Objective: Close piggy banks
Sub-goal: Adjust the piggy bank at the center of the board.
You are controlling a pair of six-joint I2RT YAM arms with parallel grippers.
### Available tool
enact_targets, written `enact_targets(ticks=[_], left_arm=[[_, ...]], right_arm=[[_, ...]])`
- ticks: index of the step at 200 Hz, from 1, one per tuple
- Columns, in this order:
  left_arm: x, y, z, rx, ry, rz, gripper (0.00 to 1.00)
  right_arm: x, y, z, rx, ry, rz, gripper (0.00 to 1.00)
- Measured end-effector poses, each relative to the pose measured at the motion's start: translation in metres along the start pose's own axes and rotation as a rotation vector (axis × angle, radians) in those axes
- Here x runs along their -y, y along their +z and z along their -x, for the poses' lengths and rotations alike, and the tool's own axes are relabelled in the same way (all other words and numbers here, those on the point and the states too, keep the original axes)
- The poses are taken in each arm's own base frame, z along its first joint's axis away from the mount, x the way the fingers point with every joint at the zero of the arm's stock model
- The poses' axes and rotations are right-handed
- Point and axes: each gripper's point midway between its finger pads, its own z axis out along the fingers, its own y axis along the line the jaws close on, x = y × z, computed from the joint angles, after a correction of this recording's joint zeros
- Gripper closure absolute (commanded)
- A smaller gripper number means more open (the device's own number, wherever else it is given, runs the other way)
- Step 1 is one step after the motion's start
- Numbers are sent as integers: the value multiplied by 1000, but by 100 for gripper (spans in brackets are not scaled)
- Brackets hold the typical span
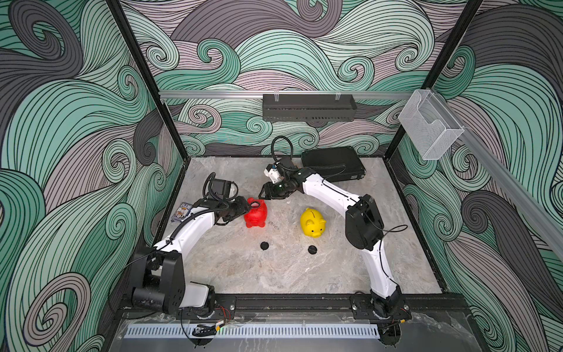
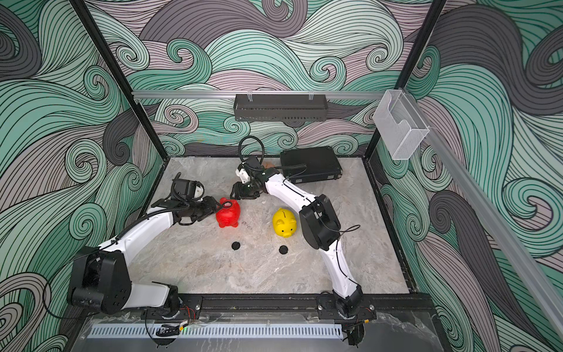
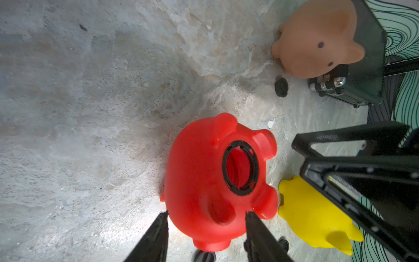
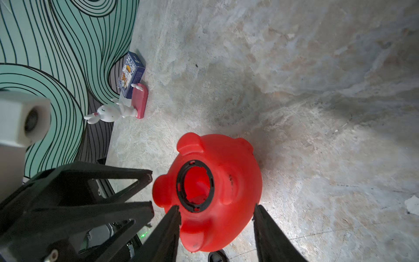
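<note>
Left gripper jaws parted astride red piggy bank, contact unclear, right gripper half open beside it, belly hole unplugged, yellow piggy bank nearby.

three piggy banks: red, yellow, peach; three black plugs; one black case.

1. Red piggy bank, glossy, with a black ring around its belly hole
2. Yellow piggy bank with black dot eyes
3. Peach-pink piggy bank with black dot eyes
4. Three black round plugs on the mottled grey-beige marble tabletop
5. Black case
6. Walls patterned in teal, mauve and dark grey swirls with black lines
7. Blue printed card box
</note>
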Motion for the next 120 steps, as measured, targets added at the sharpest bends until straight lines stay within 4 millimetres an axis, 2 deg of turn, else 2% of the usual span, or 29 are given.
enact_targets(ticks=[24,39,78,120], left_arm=[[-2,0,-3,-5,-1,1,47],[-4,2,-7,-14,-4,6,47],[-6,6,-16,-36,0,12,49],[-10,11,-19,-54,-6,22,52]], right_arm=[[-5,4,16,32,-1,17,48],[-4,12,19,33,3,21,50],[9,35,10,-14,27,5,51],[13,38,4,-34,36,-4,53]])
